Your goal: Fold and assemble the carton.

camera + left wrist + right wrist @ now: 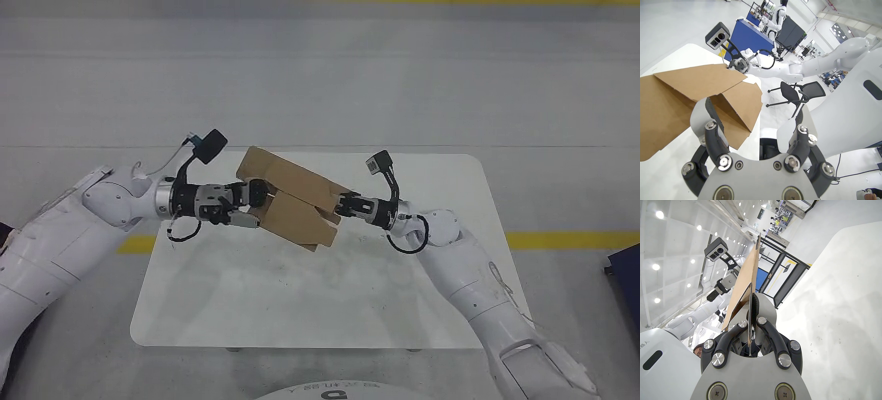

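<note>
I see a white table (300, 300) on a grey floor with a yellow stripe (570, 240). The carton (290, 195) hangs above the table, its long axis slanting from far left to near right. My right gripper (753, 298) pinches its edge, and my left gripper (752, 108) is spread wide at the other end.

No wording clear enough to read, small lettering by a black metal frame (785, 252) in the room behind too small to tell, yellow marking line (570, 240) on the floor (320, 80) beside the surface (300, 300)
</note>
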You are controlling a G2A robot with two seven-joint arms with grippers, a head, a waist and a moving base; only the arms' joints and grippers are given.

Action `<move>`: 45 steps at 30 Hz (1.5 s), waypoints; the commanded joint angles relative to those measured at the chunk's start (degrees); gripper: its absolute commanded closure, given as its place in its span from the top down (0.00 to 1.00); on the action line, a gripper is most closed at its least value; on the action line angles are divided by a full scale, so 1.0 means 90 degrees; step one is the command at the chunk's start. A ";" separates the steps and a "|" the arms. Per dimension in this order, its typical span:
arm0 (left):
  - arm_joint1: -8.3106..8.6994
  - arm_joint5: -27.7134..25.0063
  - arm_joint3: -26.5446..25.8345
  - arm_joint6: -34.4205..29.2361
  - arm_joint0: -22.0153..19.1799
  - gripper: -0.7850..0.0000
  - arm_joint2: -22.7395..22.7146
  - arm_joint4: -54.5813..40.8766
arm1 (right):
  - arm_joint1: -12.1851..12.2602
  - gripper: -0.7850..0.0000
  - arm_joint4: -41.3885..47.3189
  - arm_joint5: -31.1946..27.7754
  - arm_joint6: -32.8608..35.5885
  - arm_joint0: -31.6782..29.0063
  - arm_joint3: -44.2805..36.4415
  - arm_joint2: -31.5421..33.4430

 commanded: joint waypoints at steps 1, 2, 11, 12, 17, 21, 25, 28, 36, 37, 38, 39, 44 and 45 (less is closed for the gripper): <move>0.0031 0.0053 -0.0055 -0.0051 -0.0083 0.96 0.0140 -0.0018 | 0.0002 0.00 0.0011 -0.0005 -0.0002 0.0002 0.0002 -0.0002; 0.0042 0.0063 -0.0069 -0.0061 -0.0124 1.00 0.0202 -0.0061 | 0.0003 0.00 0.0014 -0.0006 -0.0001 0.0003 0.0003 -0.0003; -0.0035 0.0397 0.0029 -0.0395 -0.0575 1.00 0.0629 -0.0594 | 0.0012 0.00 -0.0010 -0.0101 0.0001 -0.0032 -0.0054 -0.0041; -0.0051 0.0345 0.0063 -0.0343 -0.0607 1.00 0.0642 -0.0621 | 0.0015 0.00 -0.0004 -0.0098 0.0034 -0.0035 -0.0063 -0.0044; -0.0142 -0.0066 0.0201 0.0068 -0.0743 1.00 0.0703 -0.0679 | 0.0023 0.00 -0.0126 0.0030 0.0097 -0.0033 -0.0054 -0.0111; -0.0222 -0.0066 0.0260 0.0068 -0.0937 0.92 0.0694 -0.0790 | 0.0010 0.00 -0.0394 0.0175 0.0042 0.0006 -0.0033 -0.0254; -0.0348 0.0029 0.0547 -0.0026 -0.1146 0.85 0.0770 -0.0877 | 0.0006 0.00 -0.0391 0.0225 0.0160 0.0022 -0.0035 -0.0338; -0.0487 0.0176 0.0787 -0.0173 -0.1277 0.83 0.0861 -0.0995 | 0.0023 0.00 -0.0251 0.0248 0.0381 0.0030 -0.0035 -0.0331; -0.0609 -0.0066 0.1150 0.0068 -0.1339 0.85 0.0867 -0.1383 | 0.0090 0.00 0.0437 0.0525 0.0745 0.0110 0.0027 -0.0050; -0.0561 -0.0066 0.1087 0.0067 -0.1307 0.87 0.0863 -0.1412 | 0.0104 0.00 0.0671 0.0621 0.0832 0.0156 0.0100 0.0046; -0.0501 -0.0066 0.1015 0.0067 -0.1273 0.88 0.0881 -0.1391 | 0.0117 0.00 0.0828 0.0740 0.0928 0.0213 0.0180 0.0120; -0.0435 -0.0066 0.0901 0.0067 -0.1242 0.89 0.0914 -0.1347 | 0.0126 0.00 0.0984 0.0913 0.1038 0.0272 0.0253 0.0167; -0.0103 -0.0066 0.0429 0.0067 -0.1238 1.00 0.1109 -0.1464 | 0.0140 0.00 0.1281 0.1593 0.1624 0.0582 0.0514 0.0165; -0.0054 -0.0066 0.0406 0.0067 -0.1274 1.00 0.1110 -0.1531 | 0.0140 0.00 0.1281 0.1593 0.1624 0.0582 0.0514 0.0165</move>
